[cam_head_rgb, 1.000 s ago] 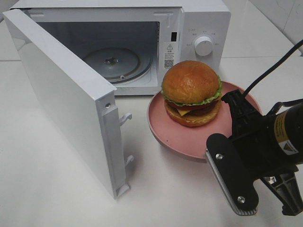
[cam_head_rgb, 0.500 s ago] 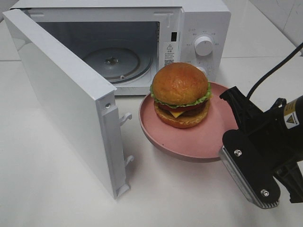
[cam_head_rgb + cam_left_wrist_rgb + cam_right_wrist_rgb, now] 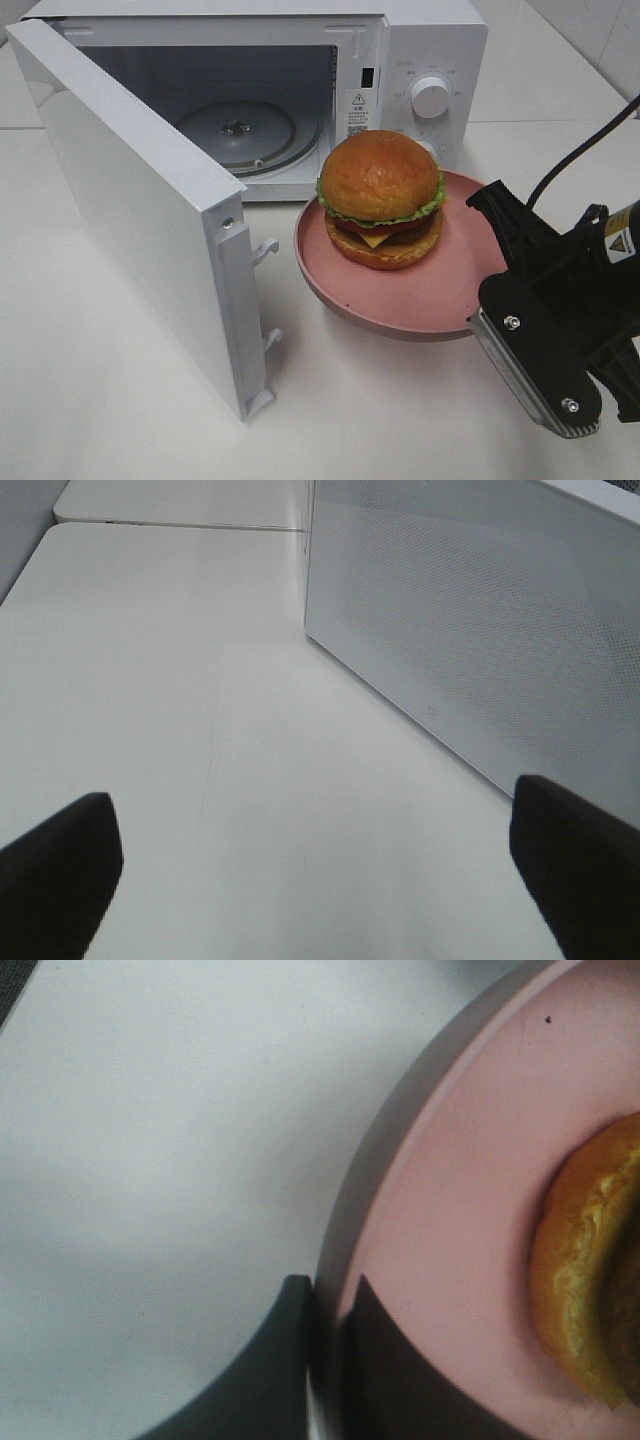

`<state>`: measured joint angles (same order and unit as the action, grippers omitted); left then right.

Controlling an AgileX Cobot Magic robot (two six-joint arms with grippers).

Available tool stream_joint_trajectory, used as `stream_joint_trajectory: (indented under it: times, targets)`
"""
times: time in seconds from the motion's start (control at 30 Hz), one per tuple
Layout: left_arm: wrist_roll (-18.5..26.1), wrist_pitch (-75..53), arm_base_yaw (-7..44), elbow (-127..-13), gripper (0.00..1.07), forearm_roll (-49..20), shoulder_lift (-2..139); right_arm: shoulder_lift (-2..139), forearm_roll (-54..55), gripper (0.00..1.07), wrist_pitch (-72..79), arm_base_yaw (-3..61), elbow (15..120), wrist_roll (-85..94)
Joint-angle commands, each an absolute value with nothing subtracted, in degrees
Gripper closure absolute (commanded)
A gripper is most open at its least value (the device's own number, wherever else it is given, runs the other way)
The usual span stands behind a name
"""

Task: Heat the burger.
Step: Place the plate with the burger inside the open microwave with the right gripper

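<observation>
Right gripper [image 3: 325, 1305] is pinched tight on the rim of the pink plate [image 3: 400, 315], lower right of frame. The burger [image 3: 380, 195] sits on it mid-frame, just outside the open microwave [image 3: 440, 50]. Hold it level now, then slide up-left onto the turntable [image 3: 238, 132]. Left gripper [image 3: 310, 870] gapes wide, empty.

a plain white desk [image 3: 110, 400] fills nearly the whole scene, smooth and faintly glossy. a thin seam [image 3: 545, 121] crosses it toward the back, where a second white panel joins. a wall [image 3: 600, 30] of pale tiles stands at the far right corner. light is soft and even.
</observation>
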<state>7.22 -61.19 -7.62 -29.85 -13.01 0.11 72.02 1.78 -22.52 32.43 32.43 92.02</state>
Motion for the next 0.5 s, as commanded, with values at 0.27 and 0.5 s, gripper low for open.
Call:
stream_joint_trajectory:
  times: [0.27, 0.5]
  targets:
    - [7.1, -61.42, -7.28, -29.79, 0.07, -13.24, 0.11, 75.29, 1.66, 1.07, -18.28, 32.26, 36.73, 92.19]
    - [7.1, -61.42, -7.28, -29.79, 0.07, -13.24, 0.11, 78.21, -1.03, 1.07, -17.13, 34.95, 38.27, 88.52]
